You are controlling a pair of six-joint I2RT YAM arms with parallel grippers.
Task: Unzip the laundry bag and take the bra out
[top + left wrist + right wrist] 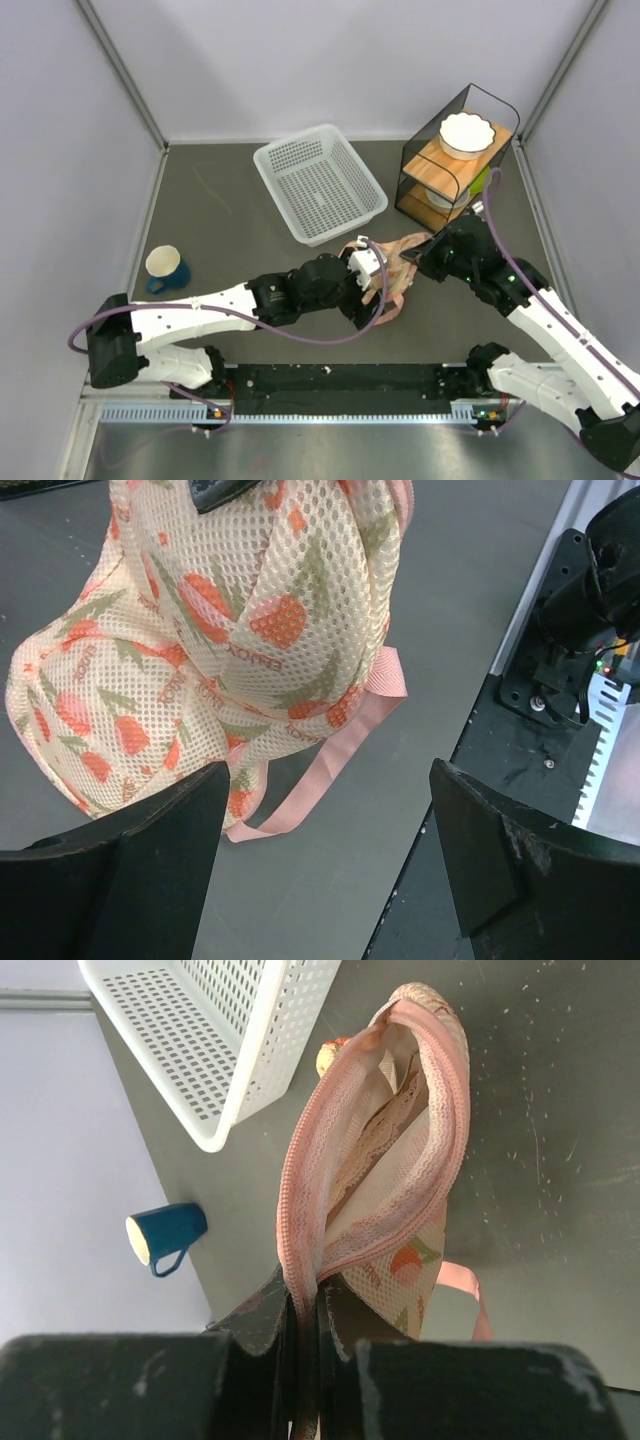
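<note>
At the middle of the tabletop [230, 220], just off the near corner of the basket [320, 185], we found the laundry bag [400, 250] held between the two pincers. It was a soft case of cream mesh printed with red-orange flowers, green leaves and small lettering, edged in pink. In the right wrist view its zip edge gaped in a long loop, and a lacy, brownish-pink layer [385, 1125] showed inside. A pink strap [340, 750] trailed from its lower side. Whether its bottom touched the tabletop we could not tell.

We counted one bag, one white perforated basket, one blue mug [165, 268] on the left, and one wire rack [455, 160] with wooden shelves at the far right. One white bowl [467, 133] sat on the top shelf, and a second white thing below was mostly hidden.

The left arm lay low, stretched from its base toward the centre. The left pincer [330, 780] stood wide apart with nothing between its fingers [150, 870], and the bag hung just beyond their tips. The right arm reached inward from the right with its elbow raised. The right pincer [305, 1305] was clamped tight on the bag's pink zip edge.
</note>
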